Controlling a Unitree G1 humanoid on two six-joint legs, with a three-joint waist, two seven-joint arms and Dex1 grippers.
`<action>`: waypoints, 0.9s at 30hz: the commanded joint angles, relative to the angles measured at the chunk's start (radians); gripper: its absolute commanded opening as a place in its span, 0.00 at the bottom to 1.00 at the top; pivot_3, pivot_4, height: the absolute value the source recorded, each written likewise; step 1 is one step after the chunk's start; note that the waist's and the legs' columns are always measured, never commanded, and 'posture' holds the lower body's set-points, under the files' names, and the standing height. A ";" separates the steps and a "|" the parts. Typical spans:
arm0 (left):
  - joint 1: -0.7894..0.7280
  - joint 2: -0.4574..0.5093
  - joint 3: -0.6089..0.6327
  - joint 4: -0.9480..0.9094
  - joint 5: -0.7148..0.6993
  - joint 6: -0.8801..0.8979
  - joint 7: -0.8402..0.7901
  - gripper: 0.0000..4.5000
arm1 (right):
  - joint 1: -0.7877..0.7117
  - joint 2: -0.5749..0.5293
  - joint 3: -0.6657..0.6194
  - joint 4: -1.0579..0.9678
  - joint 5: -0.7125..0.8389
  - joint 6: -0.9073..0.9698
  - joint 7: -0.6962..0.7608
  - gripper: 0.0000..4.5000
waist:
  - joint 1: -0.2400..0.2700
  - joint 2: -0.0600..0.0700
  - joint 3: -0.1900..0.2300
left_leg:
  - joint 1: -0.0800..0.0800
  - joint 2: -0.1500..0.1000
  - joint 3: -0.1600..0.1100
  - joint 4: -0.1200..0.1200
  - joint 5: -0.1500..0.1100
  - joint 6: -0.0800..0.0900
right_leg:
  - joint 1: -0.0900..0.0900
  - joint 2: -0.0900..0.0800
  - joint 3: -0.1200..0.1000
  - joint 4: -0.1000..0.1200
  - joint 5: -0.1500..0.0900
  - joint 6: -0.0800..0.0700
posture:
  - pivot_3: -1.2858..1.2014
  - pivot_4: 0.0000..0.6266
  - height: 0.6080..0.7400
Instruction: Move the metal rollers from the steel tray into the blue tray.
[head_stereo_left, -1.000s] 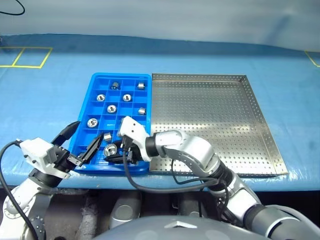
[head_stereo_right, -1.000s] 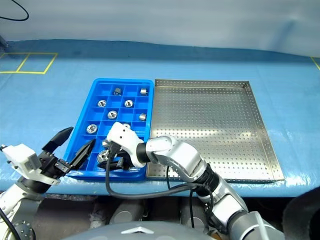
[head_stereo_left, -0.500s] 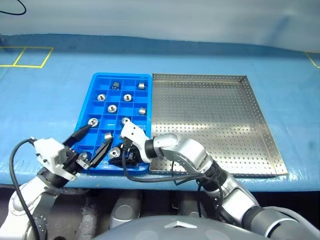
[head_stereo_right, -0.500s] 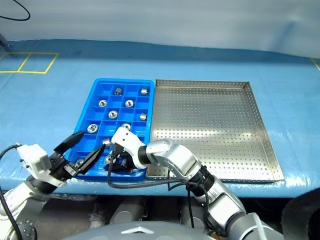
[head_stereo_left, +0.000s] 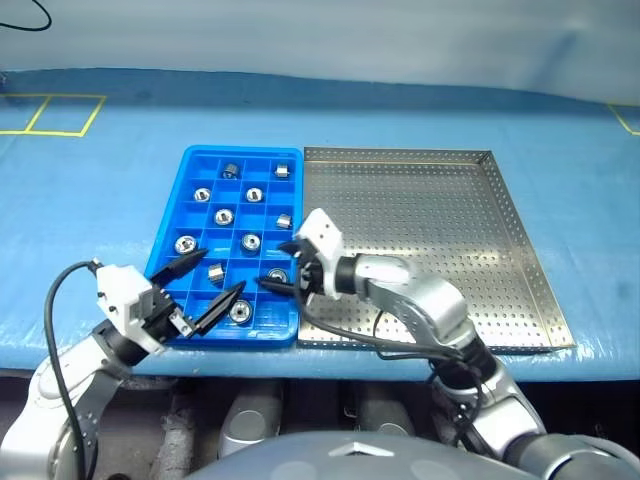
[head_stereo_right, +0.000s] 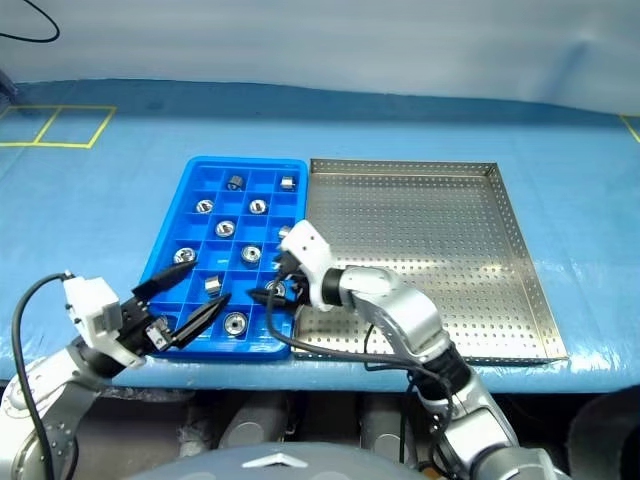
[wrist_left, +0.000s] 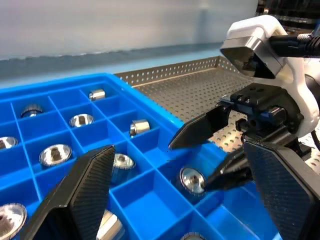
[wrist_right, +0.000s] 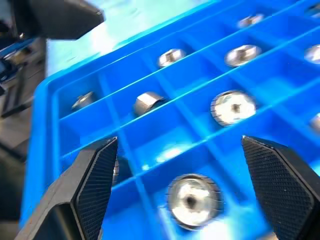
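At the near edge of the worktop, the left gripper (head_stereo_left: 205, 283) reaches over the near left corner of the blue tray (head_stereo_left: 172, 255), its two black fingers spread wide with nothing between them; one tip lies over the tray's left-hand cells, the other over a cell of the nearest row. A roller (head_stereo_left: 238, 312) sits in that nearest row, just beside the second fingertip.

The right gripper (head_stereo_left: 282, 264) comes in from the steel tray's side and hangs over the right-hand column of the blue tray, one row back from the near edge. Its jaws stand well apart and hold nothing. Directly below them, in the right wrist view, a roller (wrist_right: 192, 199) rests in its cell, free of both fingers.

The metal rollers (head_stereo_left: 250, 241) lie one to a cell in the blue tray, scattered from the near rows up to the far row, some showing the central hole upward and a few tipped on their sides.

The steel tray (head_stereo_left: 470, 250) lies just to the right of the blue tray, their long sides close together, and its perforated floor is bare. Both trays rest on the blue table covering (head_stereo_left: 100, 180), which carries yellow tape lines (head_stereo_left: 60, 115) near its far left corner.
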 joint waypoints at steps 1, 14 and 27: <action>-0.062 -0.008 0.001 0.030 0.026 -0.025 0.028 1.00 | 0.089 -0.051 -0.100 -0.130 -0.038 -0.140 -0.034 0.93 | -0.005 0.000 0.000 | 0.000 0.000 0.000 0.000 0.000 0.000 | 0.000 0.000 0.000 0.000 0.000 0.000 | 0.56 0.24 1.00; -0.164 -0.053 -0.022 0.136 0.109 -0.075 0.070 1.00 | 0.431 0.005 -0.271 -0.183 -0.188 -0.523 -0.253 0.93 | -0.045 0.000 0.000 | 0.001 0.001 0.002 0.000 -0.002 -0.001 | 0.000 -0.003 0.002 0.000 -0.001 -0.001 | 0.54 0.24 1.00; -0.121 -0.046 0.004 0.151 0.107 -0.084 0.057 1.00 | 0.546 -0.020 -0.318 -0.222 -0.198 -0.537 -0.269 0.93 | -0.048 0.000 0.000 | 0.001 0.001 0.002 0.002 -0.002 0.000 | 0.001 -0.002 0.002 0.000 -0.001 0.000 | 0.54 0.24 1.00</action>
